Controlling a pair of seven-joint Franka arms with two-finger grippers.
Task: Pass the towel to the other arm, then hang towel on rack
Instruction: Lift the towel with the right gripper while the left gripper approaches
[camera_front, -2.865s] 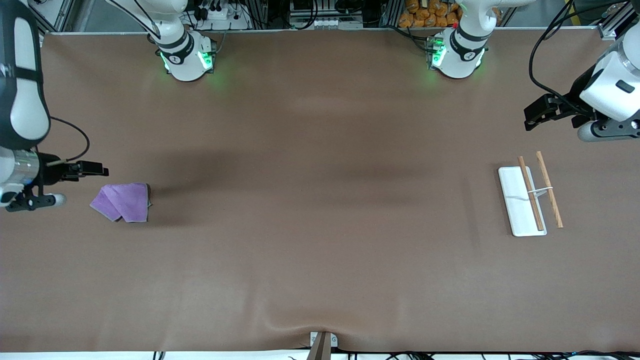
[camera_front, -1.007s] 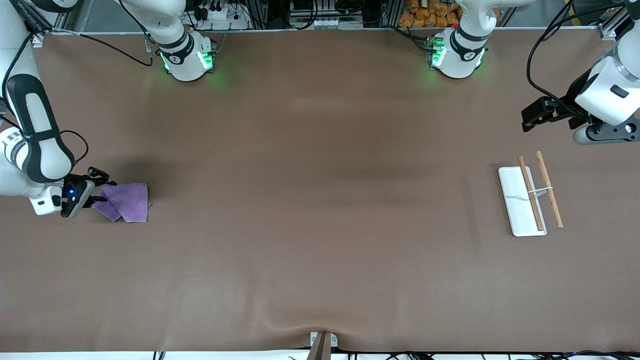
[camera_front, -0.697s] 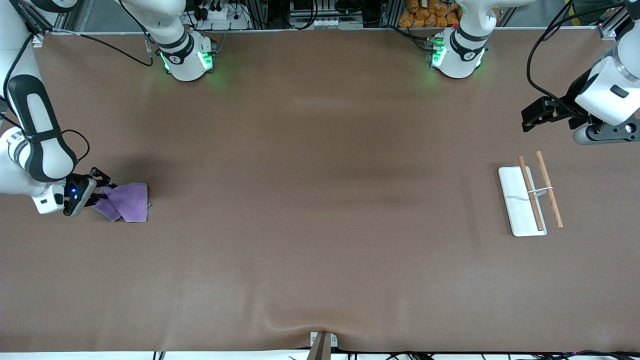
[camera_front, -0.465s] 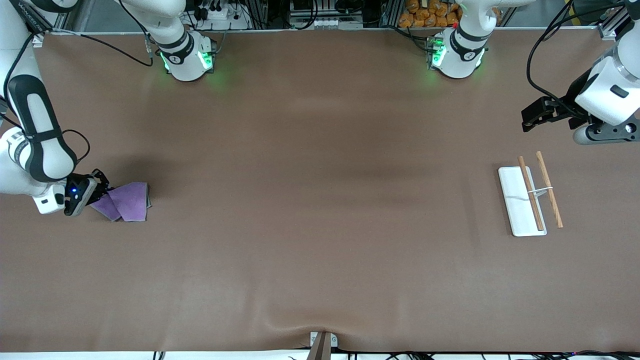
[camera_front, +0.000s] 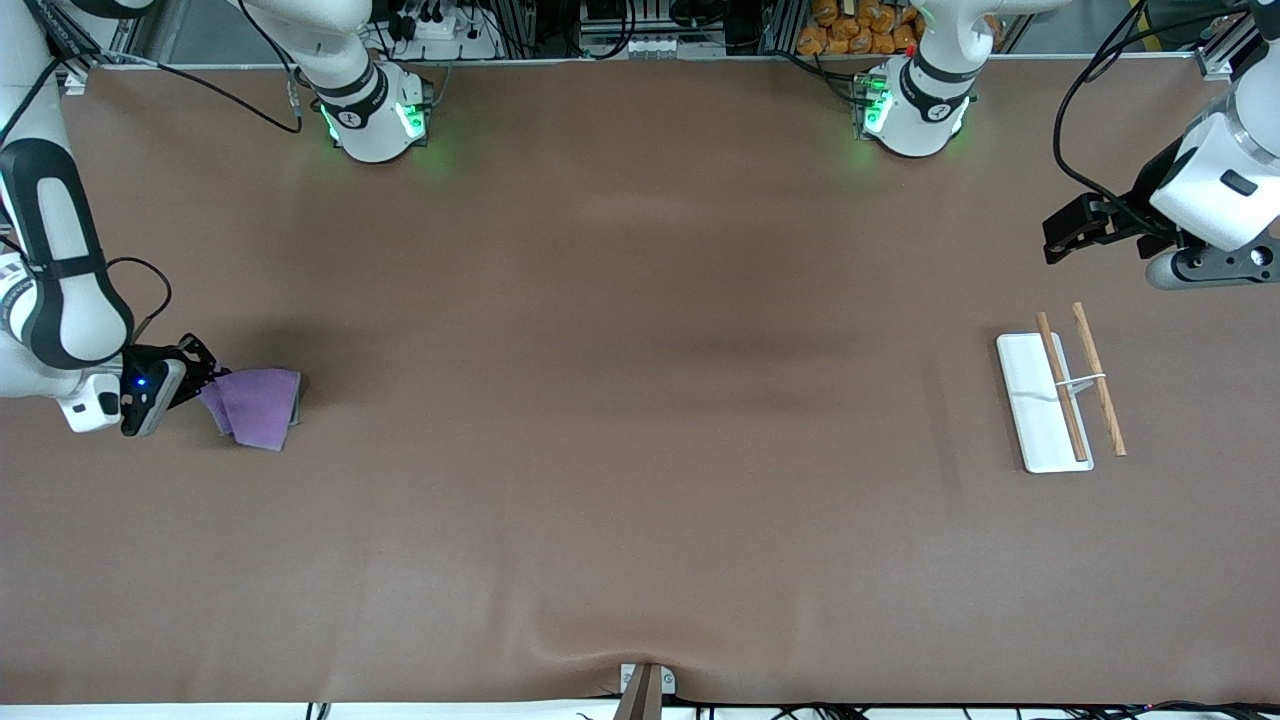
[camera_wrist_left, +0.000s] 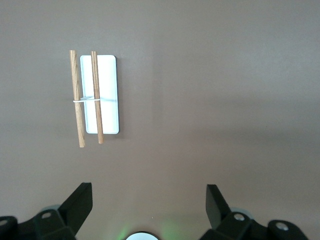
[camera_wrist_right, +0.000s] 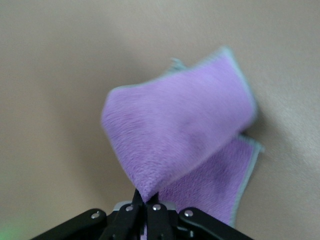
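Softly folded, the fuzzy purple towel (camera_front: 255, 405) is pinched by the right pincer (camera_front: 203, 381); left pincer (camera_front: 1060, 233) gapes wide.

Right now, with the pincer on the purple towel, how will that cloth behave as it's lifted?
Likely floppy: the towel already folds over itself where the right pincer pinches one corner. Probably light, since that small pinch raises it. It should sag and swing in transit, making the handover to the waiting left pincer, which stands open, less tidy.
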